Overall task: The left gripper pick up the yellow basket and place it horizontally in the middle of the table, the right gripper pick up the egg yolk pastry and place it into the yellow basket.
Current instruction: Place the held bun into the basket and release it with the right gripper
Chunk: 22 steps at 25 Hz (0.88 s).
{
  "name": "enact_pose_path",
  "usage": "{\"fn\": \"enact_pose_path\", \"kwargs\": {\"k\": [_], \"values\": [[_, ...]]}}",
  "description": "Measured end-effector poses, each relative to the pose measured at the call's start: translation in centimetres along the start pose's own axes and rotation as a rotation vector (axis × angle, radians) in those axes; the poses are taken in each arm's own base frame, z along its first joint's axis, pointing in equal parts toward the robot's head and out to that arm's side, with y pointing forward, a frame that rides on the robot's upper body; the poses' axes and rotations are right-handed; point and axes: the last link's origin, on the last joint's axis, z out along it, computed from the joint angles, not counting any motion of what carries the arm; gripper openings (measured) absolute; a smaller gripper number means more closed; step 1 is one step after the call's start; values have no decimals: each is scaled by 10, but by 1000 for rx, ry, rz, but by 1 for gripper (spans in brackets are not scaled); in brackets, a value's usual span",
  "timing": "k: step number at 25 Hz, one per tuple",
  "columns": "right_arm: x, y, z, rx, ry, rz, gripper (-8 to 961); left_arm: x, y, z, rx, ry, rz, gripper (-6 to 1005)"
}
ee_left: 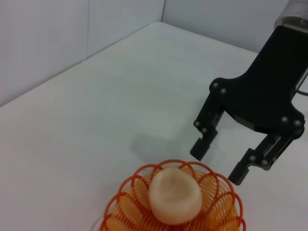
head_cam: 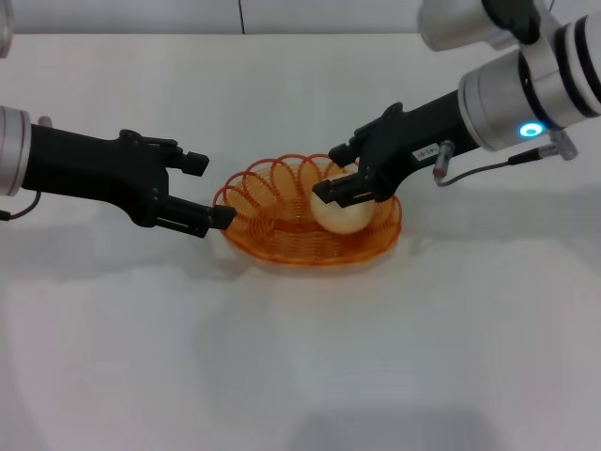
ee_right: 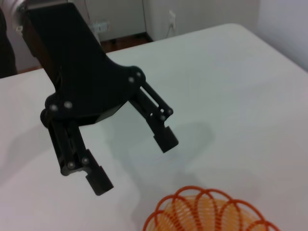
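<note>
The yellow basket point(head_cam: 268, 193) lies flat near the middle of the white table point(head_cam: 300, 376). The egg yolk pastry point(head_cam: 342, 218) rests inside it on the right side, and shows free of any finger in the left wrist view point(ee_left: 174, 195). My right gripper point(head_cam: 331, 175) hovers slightly open just above and behind the pastry, and is seen from the left wrist as well point(ee_left: 217, 162). Just left of the basket's rim my left gripper point(head_cam: 208, 191) is open and holds nothing; the right wrist view shows the left gripper point(ee_right: 132, 162) above the basket's edge point(ee_right: 207, 211).
The table's back edge point(head_cam: 282, 34) meets a pale wall. A thin cable point(head_cam: 488, 169) hangs under the right arm's silver section. Bare table surface lies in front of the basket and to both sides.
</note>
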Motion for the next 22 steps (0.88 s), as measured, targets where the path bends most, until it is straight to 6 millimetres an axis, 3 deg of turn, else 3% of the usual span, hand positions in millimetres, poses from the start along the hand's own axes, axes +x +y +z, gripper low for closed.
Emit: {"fn": "enact_pose_path", "kwargs": {"k": [4, 12, 22], "values": [[3, -2, -12, 34, -32, 1, 422, -1, 0, 0, 1, 2, -2, 887], [42, -1, -50, 135, -100, 39, 770, -1, 2, -2, -6, 34, 5, 887], [88, 7, -83, 146, -238, 115, 859, -10, 5, -8, -3, 80, 1, 887]]}}
